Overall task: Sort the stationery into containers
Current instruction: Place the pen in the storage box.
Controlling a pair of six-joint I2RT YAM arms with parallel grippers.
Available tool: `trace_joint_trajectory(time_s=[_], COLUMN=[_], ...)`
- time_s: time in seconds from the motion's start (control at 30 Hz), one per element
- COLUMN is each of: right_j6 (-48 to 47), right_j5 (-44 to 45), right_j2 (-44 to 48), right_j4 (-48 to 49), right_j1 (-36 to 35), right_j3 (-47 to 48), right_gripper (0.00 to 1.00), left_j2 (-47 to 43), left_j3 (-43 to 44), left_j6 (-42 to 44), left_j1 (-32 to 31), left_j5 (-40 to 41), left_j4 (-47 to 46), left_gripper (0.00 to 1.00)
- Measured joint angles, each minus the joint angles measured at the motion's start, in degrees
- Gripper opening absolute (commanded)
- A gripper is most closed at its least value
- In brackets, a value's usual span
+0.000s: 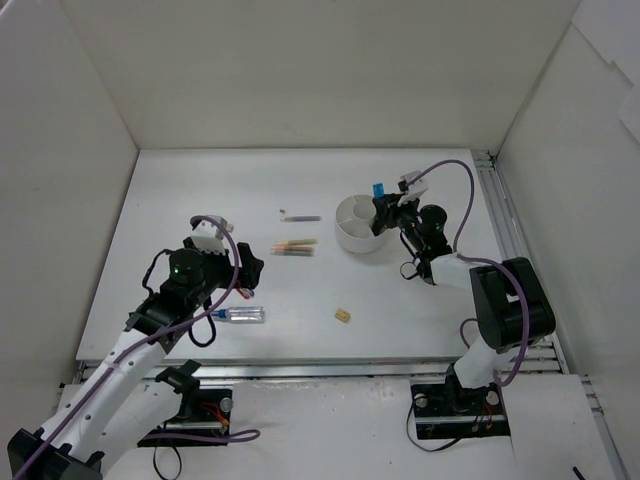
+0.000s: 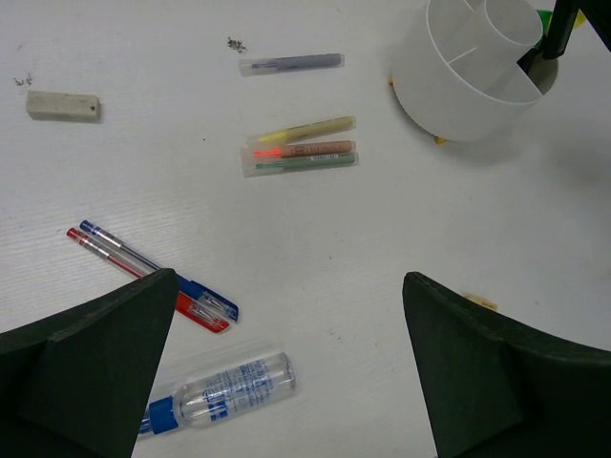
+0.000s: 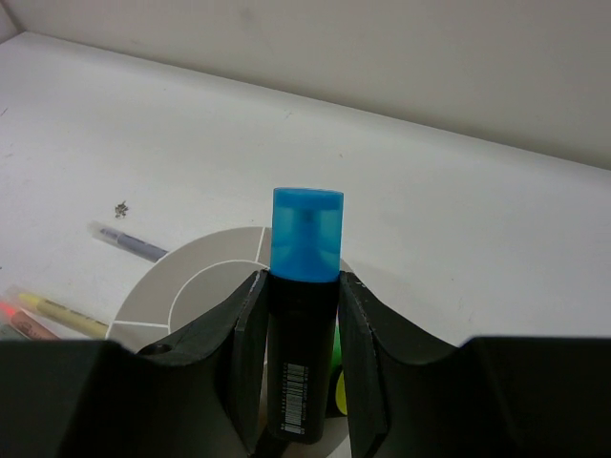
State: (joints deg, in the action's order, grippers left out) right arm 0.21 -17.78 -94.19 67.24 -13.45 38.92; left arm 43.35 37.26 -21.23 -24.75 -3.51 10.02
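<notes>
Gripping a blue-capped highlighter (image 3: 306, 224) upright, the right gripper (image 3: 304, 329) sits at the right rim of the white organizer (image 1: 348, 240), right of centre in the top view. The left gripper (image 2: 286, 286) hangs open at lower left, above the clear bottle (image 2: 224, 386) and the red and blue pens (image 2: 115, 250) lying on the table (image 2: 315, 248).

We see the whole bench (image 1: 220, 190) from above; left wrist view looks down nearer, right nearest, all sharing the organizer (image 1: 352, 240).
</notes>
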Motion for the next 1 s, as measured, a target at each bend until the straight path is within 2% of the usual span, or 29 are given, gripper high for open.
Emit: trace_joint_trajectory(time_s=[0.23,0.33,0.43,0.5,0.67,0.87,0.9,0.93,1.0], right_j6=[1.42,2.08,2.86,3.32,4.39,5.86,6.34,7.21,8.66], right_j5=[0.55,0.55,0.57,0.52,0.50,0.72,0.94,1.11,1.90], right_j2=[0.00,0.00,0.00,0.02,0.96,7.13,8.57,9.99,13.79], right_j4=[1.75,2.38,2.89,3.10,3.23,3.28,3.26,3.26,2.32], right_j1=[0.02,0.02,0.04,0.02,0.04,0.02,0.00,0.00,-0.17], right_j3=[-3.17,-3.67,-3.82,-4.11,-5.25,-7.30,-7.65,-8.00,-8.50], right_gripper=[0.13,0.21,0.34,0.35,0.47,0.72,0.90,0.98,0.98], left_j2=[0.81,0.76,0.44,-0.15,-1.64,-1.90,-1.90,-1.90,-1.88], left_j3=[0.04,0.04,0.04,0.04,0.04,0.17,0.37,0.70,1.64], left_j6=[0.00,0.00,0.02,0.02,0.02,-0.04,-0.11,-0.31,-0.79], left_j1=[0.00,0.00,0.00,0.00,0.00,0.00,0.00,0.00,0.00], left_j5=[-0.07,-0.07,-0.07,-0.07,-0.07,0.00,0.17,0.46,1.03], left_j4=[0.02,0.04,0.11,0.13,0.20,1.22,1.60,2.10,3.43], left_gripper=[0.99,0.99,0.99,0.99,0.99,0.99,0.99,0.99,0.99])
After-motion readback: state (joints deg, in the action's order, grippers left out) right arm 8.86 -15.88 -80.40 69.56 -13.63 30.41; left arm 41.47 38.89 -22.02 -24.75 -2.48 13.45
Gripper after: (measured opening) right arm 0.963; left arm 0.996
